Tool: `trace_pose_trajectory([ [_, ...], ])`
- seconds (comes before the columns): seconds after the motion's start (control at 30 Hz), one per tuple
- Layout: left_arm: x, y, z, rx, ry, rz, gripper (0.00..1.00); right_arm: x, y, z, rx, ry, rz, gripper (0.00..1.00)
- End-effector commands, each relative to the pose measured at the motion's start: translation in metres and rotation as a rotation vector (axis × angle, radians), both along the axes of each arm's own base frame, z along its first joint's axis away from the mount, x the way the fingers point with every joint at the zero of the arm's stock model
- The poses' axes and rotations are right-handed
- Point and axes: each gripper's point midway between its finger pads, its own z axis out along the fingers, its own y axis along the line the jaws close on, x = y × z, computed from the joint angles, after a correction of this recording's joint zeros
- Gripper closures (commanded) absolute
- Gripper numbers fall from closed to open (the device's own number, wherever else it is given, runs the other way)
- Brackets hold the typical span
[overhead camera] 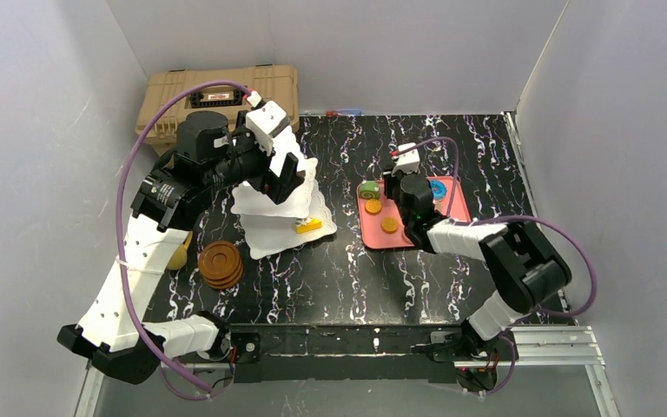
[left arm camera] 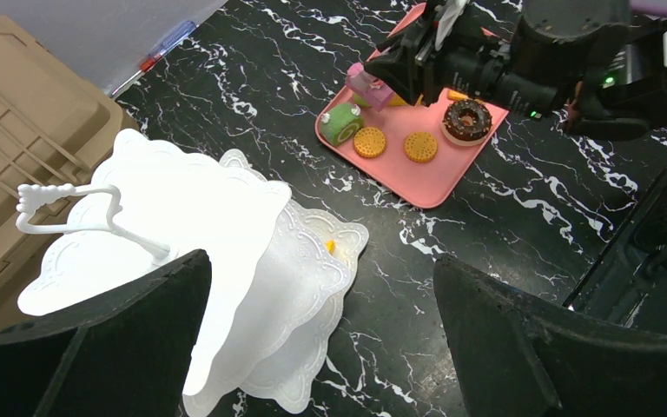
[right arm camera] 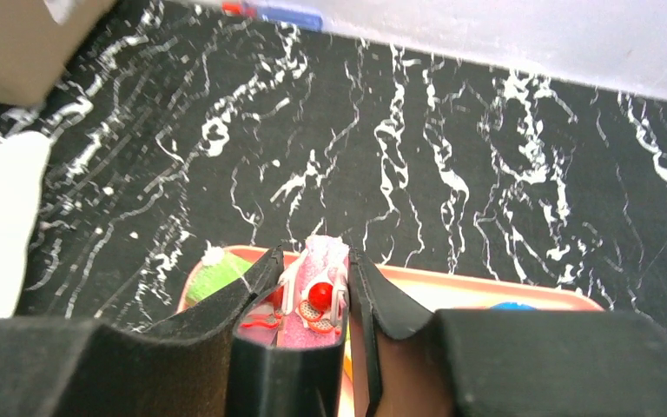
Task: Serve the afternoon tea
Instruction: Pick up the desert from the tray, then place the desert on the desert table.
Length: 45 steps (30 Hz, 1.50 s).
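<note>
The white three-tier stand (overhead camera: 271, 215) stands left of centre, and its wire loop (left arm camera: 68, 207) shows in the left wrist view. A yellow pastry (overhead camera: 307, 226) lies on its bottom plate. My left gripper (overhead camera: 280, 174) hovers over the stand, open and empty (left arm camera: 321, 265). My right gripper (right arm camera: 313, 276) is over the pink tray (overhead camera: 417, 236), with its jaws closed against both sides of a pink cake slice (right arm camera: 323, 287) topped with a red cherry. That slice (left arm camera: 366, 82) is at the tray's far left corner. It is lifted off the tray.
On the tray lie a green roll (left arm camera: 340, 123), two orange cookies (left arm camera: 369, 142) (left arm camera: 420, 146), a chocolate donut (left arm camera: 467, 120) and a blue donut (overhead camera: 439, 187). Brown saucers (overhead camera: 221, 263) are stacked front left beside a yellow cup (overhead camera: 178, 256). A tan case (overhead camera: 182, 95) sits at the back left.
</note>
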Motion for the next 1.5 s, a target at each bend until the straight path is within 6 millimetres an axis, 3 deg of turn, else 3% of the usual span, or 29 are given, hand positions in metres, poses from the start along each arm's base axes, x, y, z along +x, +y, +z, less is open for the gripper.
trace_pose_trajectory([
  [0.0,-0.007,0.005,0.021,-0.031,-0.052,0.005,0.02,-0.009,0.017,0.080,0.096,-0.147,0.069,0.86],
  [0.17,-0.004,0.009,0.023,-0.033,-0.052,0.029,0.02,-0.044,0.045,0.129,0.132,-0.201,0.170,0.85],
  [0.37,0.013,0.031,0.026,-0.072,-0.017,0.120,0.02,-0.098,0.110,0.170,0.217,-0.229,0.354,0.84],
  [0.57,0.020,0.048,0.025,-0.078,-0.008,0.175,0.02,-0.111,0.155,0.201,0.341,-0.243,0.464,0.83],
  [0.87,0.025,0.062,0.026,-0.076,-0.016,0.225,0.02,-0.108,0.194,0.197,0.400,-0.213,0.532,0.82],
  [1.2,0.023,0.064,0.029,-0.079,-0.029,0.224,0.02,-0.104,0.208,0.191,0.446,-0.217,0.545,0.79],
  [1.47,0.020,0.065,0.031,-0.078,-0.039,0.222,0.02,-0.094,0.213,0.174,0.483,-0.222,0.507,0.76],
])
